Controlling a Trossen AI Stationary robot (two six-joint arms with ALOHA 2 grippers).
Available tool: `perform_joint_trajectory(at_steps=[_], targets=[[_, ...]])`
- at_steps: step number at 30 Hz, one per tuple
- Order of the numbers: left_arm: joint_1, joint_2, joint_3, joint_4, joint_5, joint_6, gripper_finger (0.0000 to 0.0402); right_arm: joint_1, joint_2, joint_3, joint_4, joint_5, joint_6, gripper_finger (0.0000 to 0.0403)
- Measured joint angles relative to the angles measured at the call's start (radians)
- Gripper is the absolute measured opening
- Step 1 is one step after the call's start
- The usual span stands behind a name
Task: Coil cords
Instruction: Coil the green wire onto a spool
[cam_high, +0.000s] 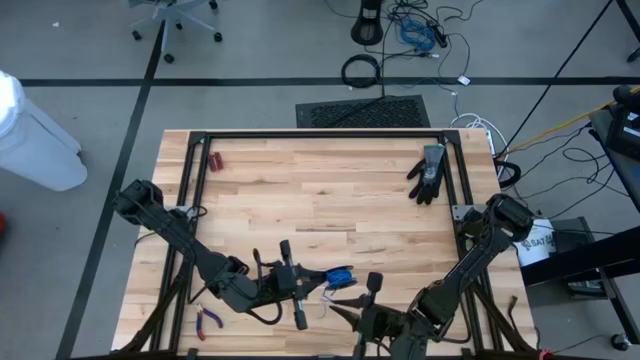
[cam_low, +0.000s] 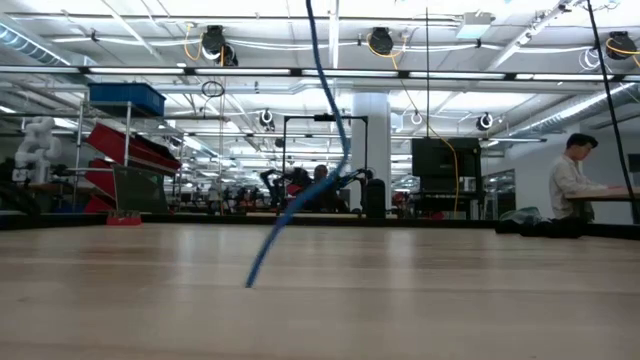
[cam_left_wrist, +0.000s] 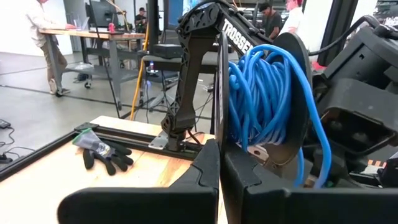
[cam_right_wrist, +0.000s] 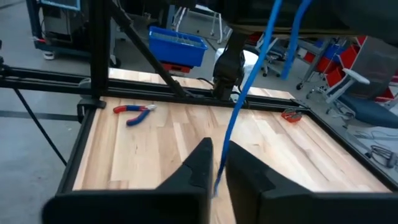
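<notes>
The cords are one blue cable, wound into a coil (cam_left_wrist: 267, 93) that hangs clear of the table at the tips of my left gripper (cam_left_wrist: 219, 163), near the table's front edge (cam_high: 340, 277). My left gripper (cam_high: 318, 280) is shut and points level. One loose strand (cam_right_wrist: 239, 106) drops from the coil and runs between the fingers of my right gripper (cam_right_wrist: 217, 177), which has come in from the right (cam_high: 372, 290) and is closing on it. The strand's lower end (cam_low: 250, 284) hangs free above the table. My left gripper holds the coil level, from the table's left. The loops (cam_left_wrist: 249, 124) lie bunched against one side of the shut fingers, and the fingers hide which part is pinched. The coil is lifted clear of the table. My right gripper is closing on the single loose strand (cam_right_wrist: 222, 163) between its two fingers, coming nearly level, across the strand. Above the fingers the strand runs straight up to the coil.
A black glove (cam_high: 428, 173) lies at the far right of the table. Red-handled pliers (cam_high: 208, 320) lie near the front left corner, and a small red item (cam_high: 215, 160) at the far left. Black frame rails (cam_high: 320, 135) border the tabletop. People stand in the room beyond.
</notes>
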Motion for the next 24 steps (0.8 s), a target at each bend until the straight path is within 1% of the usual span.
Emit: perform_joint_trajectory(at_steps=[2, 4, 10, 17, 20, 24], targets=[[0.000, 0.000, 0.000, 0.000, 0.000, 0.001, 0.0000, 0.000, 0.000, 0.000, 0.009, 0.001, -0.014, 0.0011], [0.000, 0.000, 0.000, 0.000, 0.000, 0.007, 0.0000, 0.000, 0.000, 0.000, 0.011, 0.004, -0.011, 0.0004], [-0.002, 0.000, 0.000, 0.034, 0.005, 0.019, 0.0000, -0.011, 0.000, 0.000, -0.039, 0.005, 0.067, 0.0002], [-0.007, 0.000, -0.001, 0.101, 0.096, 0.026, 0.0000, -0.017, -0.001, 0.000, -0.130, 0.007, 0.173, 0.0001], [-0.006, 0.001, -0.001, 0.111, 0.121, 0.027, 0.0000, -0.020, -0.001, 0.000, -0.145, 0.008, 0.191, 0.0001], [-0.007, 0.001, -0.001, 0.113, 0.124, 0.027, 0.0000, -0.021, -0.001, 0.000, -0.154, 0.009, 0.192, 0.0001]])
